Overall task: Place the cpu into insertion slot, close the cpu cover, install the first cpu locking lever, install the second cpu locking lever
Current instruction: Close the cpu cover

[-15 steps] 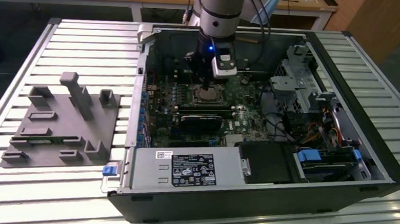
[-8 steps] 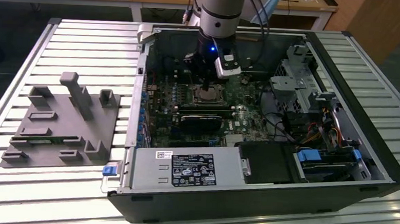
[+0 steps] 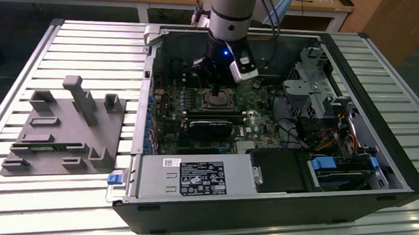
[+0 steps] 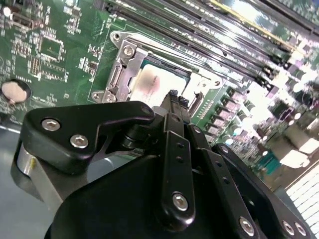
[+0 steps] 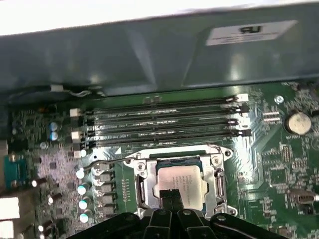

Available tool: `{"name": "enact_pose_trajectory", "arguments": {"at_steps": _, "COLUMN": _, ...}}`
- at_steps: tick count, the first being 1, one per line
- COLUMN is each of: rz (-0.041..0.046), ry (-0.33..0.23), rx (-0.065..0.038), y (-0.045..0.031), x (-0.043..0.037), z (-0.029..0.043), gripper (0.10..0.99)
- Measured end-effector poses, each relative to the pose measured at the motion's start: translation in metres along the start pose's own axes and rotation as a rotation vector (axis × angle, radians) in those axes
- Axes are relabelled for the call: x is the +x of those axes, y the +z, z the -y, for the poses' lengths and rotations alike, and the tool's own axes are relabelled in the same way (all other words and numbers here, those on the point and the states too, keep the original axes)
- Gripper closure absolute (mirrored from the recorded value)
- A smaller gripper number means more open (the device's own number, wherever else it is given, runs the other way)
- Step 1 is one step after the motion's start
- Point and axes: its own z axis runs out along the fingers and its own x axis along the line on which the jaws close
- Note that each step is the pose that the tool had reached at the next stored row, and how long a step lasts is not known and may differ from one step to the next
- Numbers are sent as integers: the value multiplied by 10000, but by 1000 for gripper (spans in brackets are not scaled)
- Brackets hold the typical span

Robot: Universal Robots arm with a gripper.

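LEVER WORK AT THE SOCKET: A robot arm [image 3: 229, 16] reaches into an open computer case [image 3: 262, 212] lying on a slatted tabletop [image 3: 91, 41]. Its jaws are drawn narrow, tips together and holding nothing, poised just over one edge of the cpu [image 5: 182, 180]. The cpu sits flat in the slot [image 5: 177, 160], on the green board [image 5: 269, 149] just beside the memory slots [image 5: 164, 119]. In the first wrist view the cover [image 5: 218, 181] appears folded down around the cpu, its window framing the silver top. A thin wire lever [image 5: 104, 163] stands out from the slot's side and looks unlatched. Whether a second lever is free cannot be told.

By this showing the cpu is seated, and the work stands at the cover and its first lever. To do the step well, the closed tips should bear on the metal frame or the lever, never on the cpu's top. Whether they touch anything now is unclear. The push should follow the lever's arc, down and then sideways under its hook, with steady force. A slip could send the tips into the memory slots or the small parts on the board. The cover should lie flat all round before the lever loads it, or the cpu could be pinched askew.
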Motion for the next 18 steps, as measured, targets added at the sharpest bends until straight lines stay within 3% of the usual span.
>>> {"name": "enact_pose_trajectory", "arguments": {"at_steps": 4, "rz": 408, "ry": -218, "rx": -129, "y": 10, "x": 11, "z": 10, "gripper": 980}}
{"name": "enact_pose_trajectory", "arguments": {"at_steps": 6, "rz": 550, "ry": -219, "rx": -143, "y": 15, "x": 28, "z": 14, "gripper": 980}}
{"name": "enact_pose_trajectory", "arguments": {"at_steps": 13, "rz": 597, "ry": 443, "rx": -146, "y": 35, "x": 37, "z": 16, "gripper": 980}}
{"name": "enact_pose_trajectory", "arguments": {"at_steps": 18, "rz": 600, "ry": 548, "rx": -144, "y": 50, "x": 62, "z": 19, "gripper": 980}}
